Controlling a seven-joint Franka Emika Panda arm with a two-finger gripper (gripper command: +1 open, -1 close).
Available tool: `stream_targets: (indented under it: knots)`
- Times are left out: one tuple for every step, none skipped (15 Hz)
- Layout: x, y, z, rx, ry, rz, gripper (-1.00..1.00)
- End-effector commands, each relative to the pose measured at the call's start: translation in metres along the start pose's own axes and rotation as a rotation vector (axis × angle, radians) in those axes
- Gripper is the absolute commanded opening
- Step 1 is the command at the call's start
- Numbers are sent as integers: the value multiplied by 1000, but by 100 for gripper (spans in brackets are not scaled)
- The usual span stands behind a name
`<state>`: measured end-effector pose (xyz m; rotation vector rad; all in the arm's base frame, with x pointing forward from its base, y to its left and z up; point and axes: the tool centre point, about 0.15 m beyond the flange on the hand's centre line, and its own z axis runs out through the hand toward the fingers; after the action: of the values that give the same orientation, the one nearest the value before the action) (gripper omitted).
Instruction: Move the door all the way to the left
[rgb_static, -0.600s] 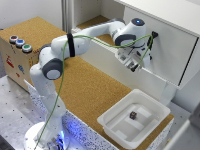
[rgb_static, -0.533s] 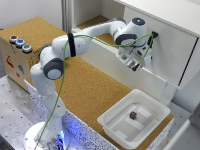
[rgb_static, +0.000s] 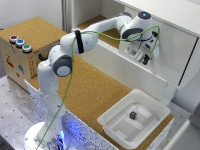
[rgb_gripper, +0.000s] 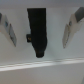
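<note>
**Jaws astride the door handle, not yet closed**

The arm (rgb_static: 80, 45) reaches from its base across the cork-topped bench (rgb_static: 95, 95) to the white cabinet. The gripper (rgb_static: 144, 56) points nearly straight down alongside the face of the door (rgb_static: 170, 50), the wide white panel hanging below the fixed cabinet top (rgb_static: 165, 12).

In the wrist view the small dark handle (rgb_gripper: 37, 31) stands upright in the middle of the frame, with one of the fingers (rgb_gripper: 73, 25) on either side of it and a clear gap to each. The jaws therefore stand wide and hold nothing. This placement appears deliberate: straddling the handle gives a surface to push or pull against along the door's track.

The door covers the cabinet section directly behind the gripper; beyond the door, toward the exterior view's left, the opening shows the light interior. Judged from this, travel remains and the task is not complete.

A shallow white tray (rgb_static: 152, 107) with a small dark object (rgb_static: 133, 115) rests on the bench below the door, well apart from the gripper.
</note>
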<state>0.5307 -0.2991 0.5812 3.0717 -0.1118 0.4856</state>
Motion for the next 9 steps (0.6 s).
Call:
stream_targets:
  knots:
    - [31, 2, -10, 78, -56, -36, 100]
    - [32, 0, -10, 74, -51, -43, 100]
    - [33, -1, -9, 72, -30, -52, 100]
    - [34, -1, -9, 78, -5, -71, 100]
    - [36, 0, -7, 64, 12, -77, 100]
    - [39, 2, -5, 56, 18, -74, 100]
    - [41, 4, -3, 45, 26, -70, 100]
    - [44, 7, 0, 37, 26, -65, 100]
    - [44, 8, 1, 33, 35, -63, -100]
